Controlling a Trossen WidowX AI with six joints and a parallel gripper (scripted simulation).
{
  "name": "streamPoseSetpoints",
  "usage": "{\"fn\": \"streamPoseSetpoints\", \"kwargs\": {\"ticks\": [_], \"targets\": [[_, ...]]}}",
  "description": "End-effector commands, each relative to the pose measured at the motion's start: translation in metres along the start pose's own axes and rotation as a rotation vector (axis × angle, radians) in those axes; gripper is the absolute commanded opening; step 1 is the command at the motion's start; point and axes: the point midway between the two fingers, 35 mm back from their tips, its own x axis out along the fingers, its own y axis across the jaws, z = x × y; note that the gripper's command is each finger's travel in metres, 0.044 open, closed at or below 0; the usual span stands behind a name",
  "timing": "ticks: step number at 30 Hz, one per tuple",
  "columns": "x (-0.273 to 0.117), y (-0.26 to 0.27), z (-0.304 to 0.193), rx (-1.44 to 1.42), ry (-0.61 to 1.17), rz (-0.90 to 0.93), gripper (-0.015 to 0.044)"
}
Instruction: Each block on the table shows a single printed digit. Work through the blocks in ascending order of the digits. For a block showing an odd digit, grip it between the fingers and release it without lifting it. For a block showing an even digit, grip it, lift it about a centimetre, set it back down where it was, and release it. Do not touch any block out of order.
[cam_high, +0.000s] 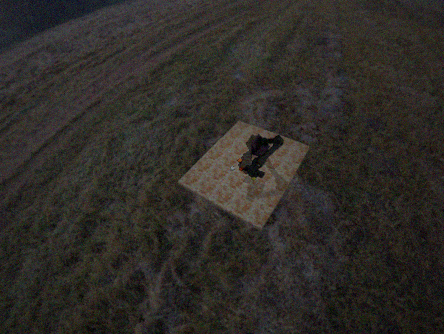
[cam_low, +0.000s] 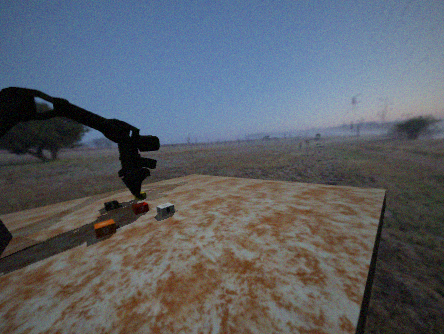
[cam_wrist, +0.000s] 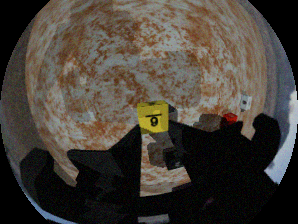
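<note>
A yellow block (cam_high: 254, 178) (cam_low: 143, 195) (cam_wrist: 152, 118) stands on the table; in the wrist view its face shows a round-looped digit with a bar, a 6 or a 9. My gripper (cam_low: 138, 195) (cam_wrist: 153, 125) is open over it, with a fingertip clear of each side. A black block (cam_low: 111, 205) (cam_wrist: 174, 159) lies close by, partly in shadow. A red block (cam_low: 141, 208) (cam_wrist: 229, 119) and a white block (cam_low: 165, 210) (cam_wrist: 245, 102) lie off to one side. An orange block (cam_low: 105, 228) (cam_high: 240, 160) is hidden in the wrist view. Their digits are too small or dark to read.
The table (cam_high: 215, 187) (cam_low: 250, 260) has a rust-patterned top with an edge at the right in the exterior view. The arm's shadow falls over the table around the orange and black blocks. Grassland surrounds the table.
</note>
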Motion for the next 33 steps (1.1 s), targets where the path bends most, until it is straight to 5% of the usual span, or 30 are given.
{"fn": "streamPoseSetpoints", "kwargs": {"ticks": [1, 33], "targets": [[0.001, 0.000, 0.000, 0.005, 0.001, 0.003, 0.0120], [-0.013, 0.000, 0.000, 0.005, 0.001, 0.003, 0.0120]]}}
